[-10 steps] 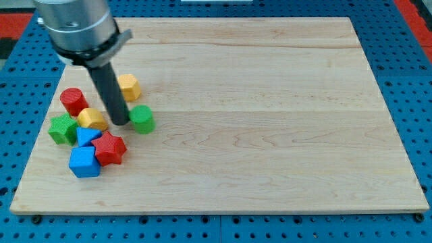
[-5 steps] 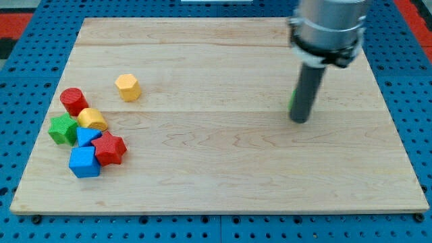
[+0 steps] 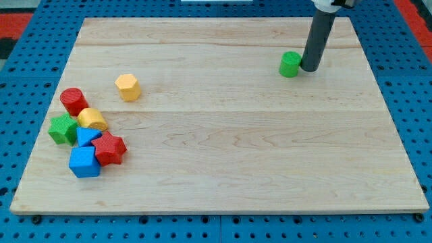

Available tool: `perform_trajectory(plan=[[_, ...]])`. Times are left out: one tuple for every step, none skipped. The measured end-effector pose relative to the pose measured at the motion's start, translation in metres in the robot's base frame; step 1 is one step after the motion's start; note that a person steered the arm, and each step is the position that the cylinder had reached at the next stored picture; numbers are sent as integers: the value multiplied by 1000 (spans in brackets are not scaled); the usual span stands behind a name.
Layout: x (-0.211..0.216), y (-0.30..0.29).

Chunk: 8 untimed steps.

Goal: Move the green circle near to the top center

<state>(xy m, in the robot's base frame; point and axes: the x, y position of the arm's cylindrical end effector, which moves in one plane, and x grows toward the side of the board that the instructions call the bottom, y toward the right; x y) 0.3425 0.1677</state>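
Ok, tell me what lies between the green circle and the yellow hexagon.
Nothing: in the camera view, only bare board runs from the yellow hexagon to the green circle. My tip sits at the circle's far side, toward the view's right.

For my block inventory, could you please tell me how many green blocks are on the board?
2. The green circle sits near the view's top right, just left of my tip. The green star is in the cluster at the view's left. None appear hidden.

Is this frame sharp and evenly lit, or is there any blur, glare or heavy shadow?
Camera view: sharp throughout, lighting even and soft, no glare on the wooden board; my tip and the green circle cast only faint shadows; the rod's upper end is cropped at the view's top.
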Motion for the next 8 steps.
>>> perform_trajectory(plan=[[7,-3],[21,-28],[27,-59],[10,-69],[-18,-50],[-43,-48],[-38,-102],[-51,-86]])
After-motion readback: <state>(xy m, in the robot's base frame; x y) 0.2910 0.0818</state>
